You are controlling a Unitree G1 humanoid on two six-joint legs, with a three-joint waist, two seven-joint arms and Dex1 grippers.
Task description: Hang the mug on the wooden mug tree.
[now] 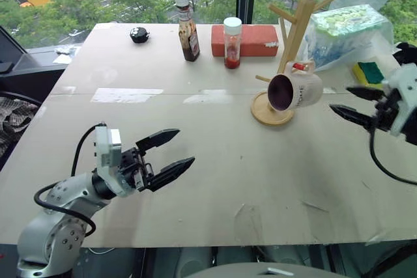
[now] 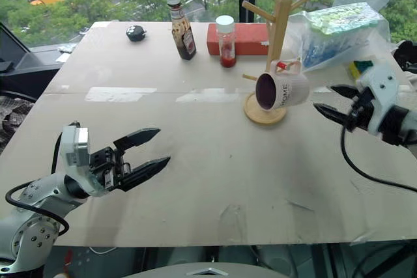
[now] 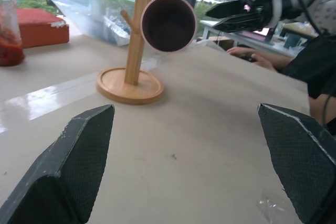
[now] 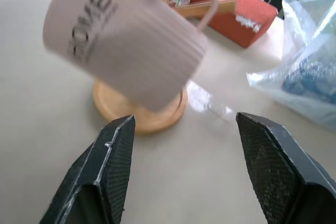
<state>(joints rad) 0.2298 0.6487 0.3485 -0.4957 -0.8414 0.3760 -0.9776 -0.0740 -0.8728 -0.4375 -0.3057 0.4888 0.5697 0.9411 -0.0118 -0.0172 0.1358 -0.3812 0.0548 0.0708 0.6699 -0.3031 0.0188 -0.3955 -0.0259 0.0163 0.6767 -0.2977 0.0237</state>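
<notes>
Right hand [image 1: 348,103] open, mug [image 1: 296,90] hanging, bottles [image 1: 188,28] behind

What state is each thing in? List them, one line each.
Mug: hanging by its handle on a peg, tilted, mouth facing sideways.
Wooden mug tree: upright on the table.
Sauce bottle: upright, capped.
Jar: upright, lidded.
Left gripper: jaws open, empty.
Right gripper: jaws open, empty.

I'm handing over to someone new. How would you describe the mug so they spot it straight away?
Start at the wooden mug tree, the pale post with angled pegs near the table's far right. The mug hangs by its handle from a low, red-tipped peg above the round base. It is the only cup: cream, dark lettering on its side, dark maroon inside, mouth tipped toward the robot's left.
</notes>
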